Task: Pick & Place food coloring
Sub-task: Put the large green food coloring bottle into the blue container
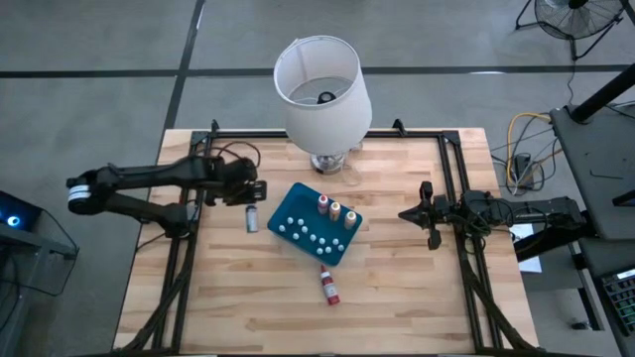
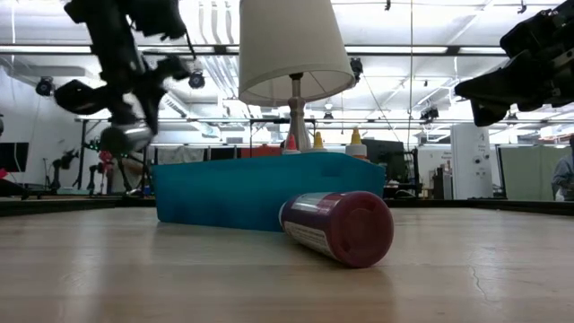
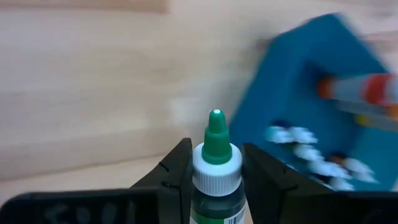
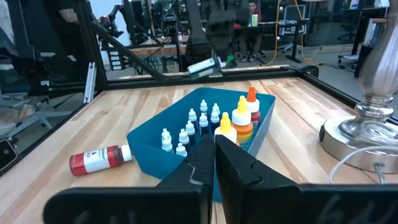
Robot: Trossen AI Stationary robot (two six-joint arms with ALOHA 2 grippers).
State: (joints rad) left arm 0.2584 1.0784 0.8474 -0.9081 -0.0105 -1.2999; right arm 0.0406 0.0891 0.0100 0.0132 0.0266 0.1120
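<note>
- The left gripper (image 1: 254,192) hangs above the desk (image 1: 228,307), at about 9 o'clock from the blue tray (image 1: 298,203). Its two fingers (image 3: 175,174) squeeze the green bottle (image 3: 216,180) from both sides, just under the white cap, so the bottle cannot slip out.
- In the left wrist view the green tip points up the picture and back toward the camera. I think it is held this way so that it can go into the tray with the others.
- In the high view the bottle shows as a small pale shape just below the gripper, at about 9 o'clock from the tray and near its edge. It is up in the air, not lying on the desk.
- The blue tray sits in the middle of the desk, turned a bit crooked. It has many small white tips (image 4: 189,129) poking up in rows. This looks like the place where the bottles belong.
- A red bottle (image 4: 252,106), an orange one (image 4: 240,121) and a yellow one (image 4: 224,132) stand up together at the 2 o'clock end of the tray. They stand tip up, so they look already put away.
- One more red bottle (image 1: 328,286) lies flat on its side on the desk, at about 6 o'clock from the tray and close to it. I think it waits for its turn.
- A lamp (image 1: 322,94) stands at 12 o'clock from the tray, out of the way.
- The right gripper (image 1: 433,214) waits at 3 o'clock, well apart from the tray. Its fingers are pressed together and hold nothing.
</note>
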